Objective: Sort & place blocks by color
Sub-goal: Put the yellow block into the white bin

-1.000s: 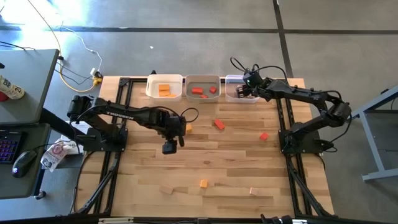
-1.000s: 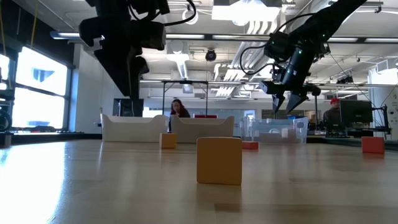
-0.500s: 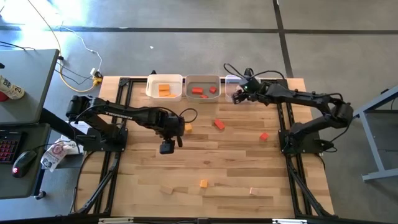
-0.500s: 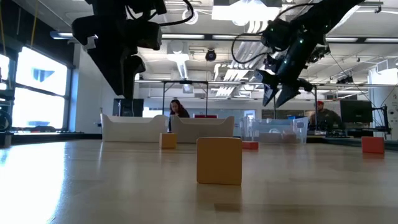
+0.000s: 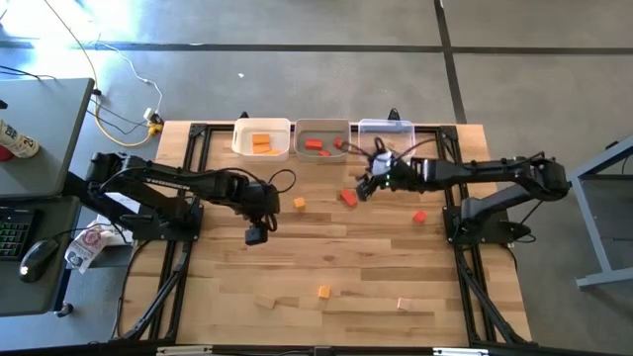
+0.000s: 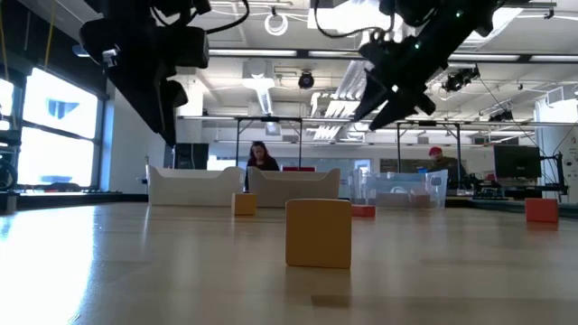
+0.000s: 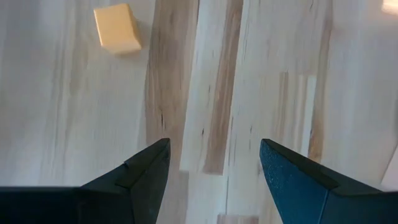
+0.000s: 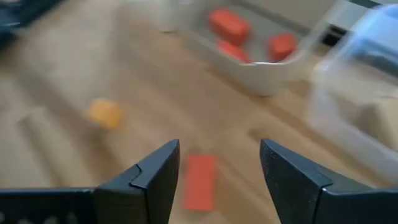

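Note:
Loose blocks lie flat on the wooden table: an orange block (image 5: 299,203), a red block (image 5: 348,197), another red block (image 5: 419,216), an orange cube (image 5: 323,292) and a pale block (image 5: 403,305) near the front edge. My left gripper (image 5: 255,234) hangs open above bare wood, left of the orange block (image 7: 117,36), with nothing between its fingers. My right gripper (image 5: 364,188) is open and slants down over the table's middle, just right of the red block (image 8: 200,180); it holds nothing.
Three bins stand along the far edge: a white bin (image 5: 263,138) with orange pieces, a grey bin (image 5: 323,140) with red pieces, and a clear bin (image 5: 386,131). Black frame rails run down both table sides. People sit in the room beyond.
My right gripper has swung from above the clear bin toward the table's left and near edge, turning as it went, and now hangs over the red block in the middle. My left gripper has drifted a little toward the table's left edge. No block has moved.

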Motion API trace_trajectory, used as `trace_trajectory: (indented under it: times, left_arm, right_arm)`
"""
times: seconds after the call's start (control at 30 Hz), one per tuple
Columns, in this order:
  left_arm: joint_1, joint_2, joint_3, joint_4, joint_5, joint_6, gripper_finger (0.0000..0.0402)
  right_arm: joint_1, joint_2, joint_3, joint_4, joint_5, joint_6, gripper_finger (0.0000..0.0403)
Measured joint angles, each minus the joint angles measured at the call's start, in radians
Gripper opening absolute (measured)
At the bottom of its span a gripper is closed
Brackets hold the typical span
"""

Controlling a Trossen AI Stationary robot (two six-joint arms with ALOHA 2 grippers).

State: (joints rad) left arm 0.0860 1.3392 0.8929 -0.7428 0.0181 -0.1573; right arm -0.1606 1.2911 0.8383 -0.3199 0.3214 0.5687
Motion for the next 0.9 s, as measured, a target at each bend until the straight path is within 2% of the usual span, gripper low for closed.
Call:
trace_trajectory:
  times: [0.33, 0.47, 0.73, 0.9]
  left_arm:
    - [-0.002, -0.159, -0.065, 0.034, -0.005, -0.050, 0.0234]
    - [-0.002, -0.201, -0.064, 0.044, -0.007, -0.050, 0.0234]
    - [-0.002, -0.242, -0.064, 0.045, -0.007, -0.050, 0.0234]
    - [-0.002, -0.243, -0.064, 0.044, -0.007, -0.050, 0.0234]
  right_arm:
    - [0.224, 0.003, 0.000, 0.252, 0.013, 0.003, 0.0209]
    - [0.305, 0.003, 0.000, 0.343, 0.057, -0.028, 0.0209]
    - [0.425, 0.004, 0.000, 0.517, 0.135, -0.096, 0.0209]
    - [0.463, 0.005, 0.000, 0.554, 0.155, -0.098, 0.0209]
